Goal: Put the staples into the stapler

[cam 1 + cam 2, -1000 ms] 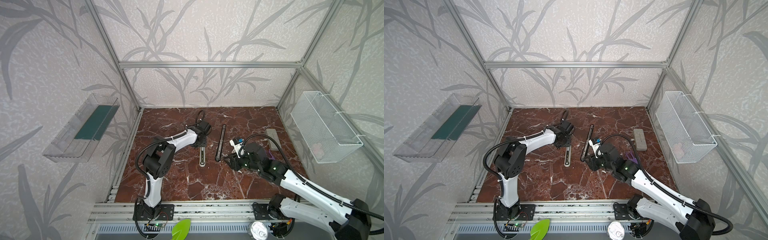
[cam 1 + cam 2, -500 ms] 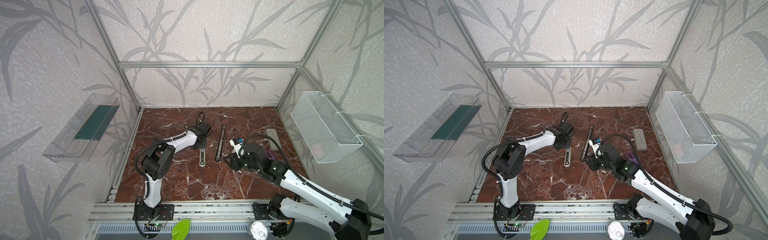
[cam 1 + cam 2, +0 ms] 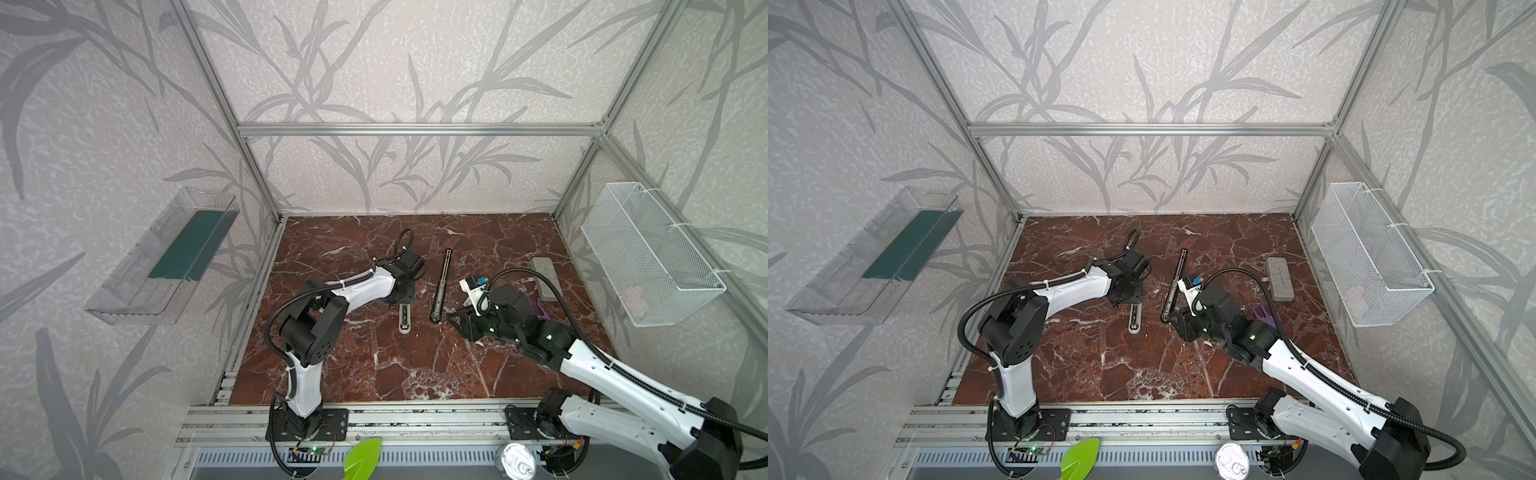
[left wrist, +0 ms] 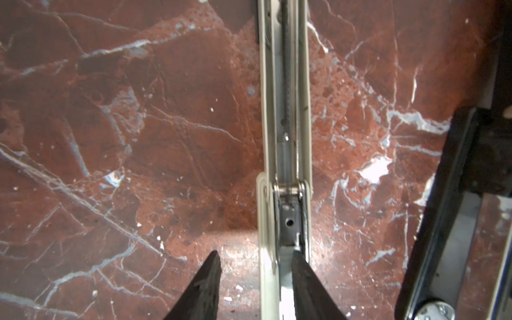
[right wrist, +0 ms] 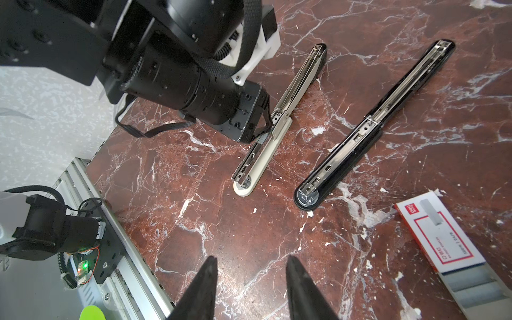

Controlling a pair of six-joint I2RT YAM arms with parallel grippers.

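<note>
Entry: staple loading, marble tabletop, two arms.
Staples [image 5: 443, 243]: a white box with red print lay flat at 3 o'clock of the black stapler [image 3: 441, 282]. Its grey inner tray was drawn partly out, and no gripper touched it.
Cream stapler [image 5: 263, 155]: it was swung open flat at 9 o'clock of the black one, with the magazine channel bared. No staple strip was seen in the stretch on view.
Left gripper [image 4: 255, 255]: fingers were apart, astride one side wall of the cream stapler near its hinge. Contact could not be told.
Right gripper [image 5: 250, 259]: fingers were apart and empty over bare marble, with the box at its 2 o'clock in both top views.
Done, as judged: both staplers were laid open and the tray was exposed.
Left, as judged: lift a strip, seat it in the channel, close the stapler.
Progress: judged early, with preparation complete and no staple yet loaded.
</note>
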